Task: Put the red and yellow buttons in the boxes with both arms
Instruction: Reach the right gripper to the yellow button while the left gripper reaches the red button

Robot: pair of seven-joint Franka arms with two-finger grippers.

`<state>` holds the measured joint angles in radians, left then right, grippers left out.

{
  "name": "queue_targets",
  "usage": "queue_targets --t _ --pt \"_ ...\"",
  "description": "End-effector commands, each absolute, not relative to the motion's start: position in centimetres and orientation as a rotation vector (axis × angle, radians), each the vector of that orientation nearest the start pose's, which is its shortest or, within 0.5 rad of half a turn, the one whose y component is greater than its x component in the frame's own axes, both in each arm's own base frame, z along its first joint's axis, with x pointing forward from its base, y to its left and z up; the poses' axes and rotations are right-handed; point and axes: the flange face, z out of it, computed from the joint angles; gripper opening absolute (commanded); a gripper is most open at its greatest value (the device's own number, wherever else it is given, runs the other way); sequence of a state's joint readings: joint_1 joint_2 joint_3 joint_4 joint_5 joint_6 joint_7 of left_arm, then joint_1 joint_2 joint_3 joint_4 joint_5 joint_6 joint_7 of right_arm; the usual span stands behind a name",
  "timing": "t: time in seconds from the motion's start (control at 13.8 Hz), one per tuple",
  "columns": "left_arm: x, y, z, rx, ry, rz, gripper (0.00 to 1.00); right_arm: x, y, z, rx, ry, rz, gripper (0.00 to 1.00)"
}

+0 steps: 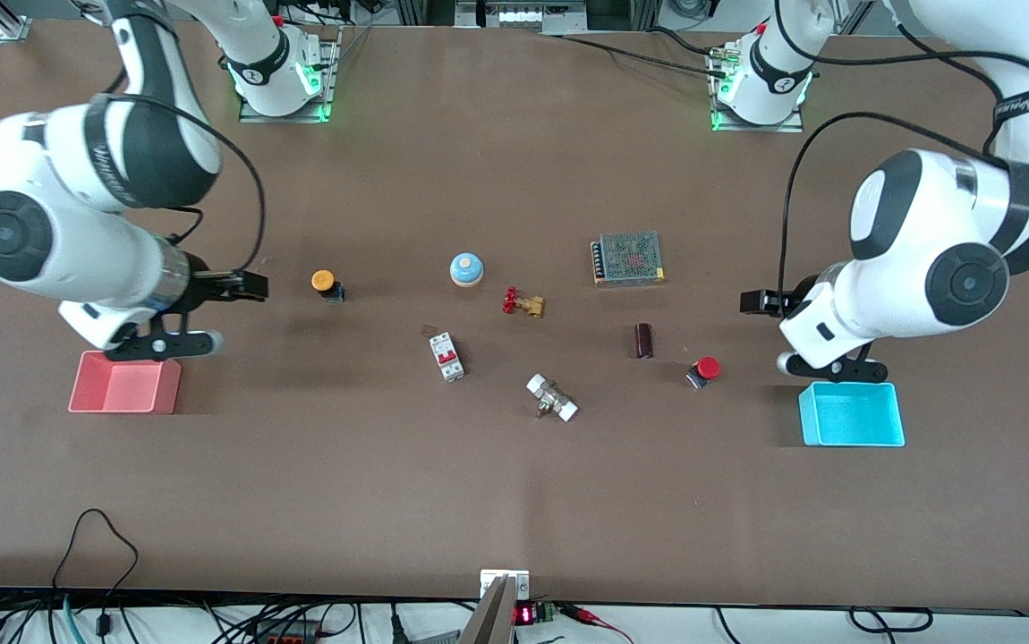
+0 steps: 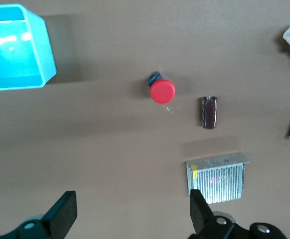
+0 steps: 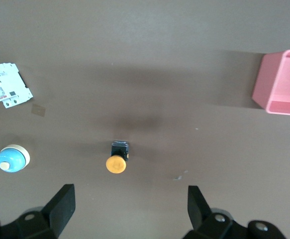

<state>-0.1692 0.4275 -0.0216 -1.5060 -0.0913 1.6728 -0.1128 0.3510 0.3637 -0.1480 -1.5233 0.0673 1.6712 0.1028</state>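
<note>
Buttons first: red mushroom-capped push-button [image 1: 704,369] on a small black body at lower right of centre in the front view, near the square cyan plastic bin [image 1: 851,414]; orange-yellow one [image 1: 327,284] at centre left, well apart from the pink-red bin [image 1: 125,383]. Probably light, rigid, slick-capped; best pinched across the black body. Both upright, caps facing up. Left gripper [image 2: 130,215] over bare table by the cyan bin, right gripper [image 3: 130,209] near the pink-red bin, both spread wide, empty.

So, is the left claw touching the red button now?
Apart. The left wrist view shows bare table between the open left claw and the red button.
</note>
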Motion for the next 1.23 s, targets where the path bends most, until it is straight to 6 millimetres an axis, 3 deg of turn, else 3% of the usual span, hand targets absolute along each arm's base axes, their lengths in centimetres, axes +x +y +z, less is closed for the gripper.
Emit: queue_targets --t 0.0,0.22,0.36,0.51,0.8,1.16 --pt "66.1 -13.9 38.7 -3.190 0.062 0.406 1.00 61.1 15.2 40.0 -3.124 -0.130 0.329 1.00" --pt "67.2 -15.7 35.0 -3.221 -0.002 0.345 1.00 56.9 16.2 36.0 -3.112 -0.055 0.307 1.00" --pt "67.4 -15.9 32.5 -3.211 -0.039 0.369 1.00 55.1 16.5 33.7 -3.112 -0.027 0.299 1.00" --pt "67.6 -16.5 30.0 -3.208 -0.035 0.379 1.00 52.8 18.2 31.3 -3.109 -0.040 0.267 1.00" --pt "67.6 -16.5 25.8 -3.191 -0.050 0.438 1.00 50.4 17.6 25.8 -3.113 -0.050 0.191 1.00" --pt "67.1 -17.5 23.5 -3.174 -0.048 0.486 0.97 50.1 17.8 22.7 -3.123 -0.070 0.198 1.00"
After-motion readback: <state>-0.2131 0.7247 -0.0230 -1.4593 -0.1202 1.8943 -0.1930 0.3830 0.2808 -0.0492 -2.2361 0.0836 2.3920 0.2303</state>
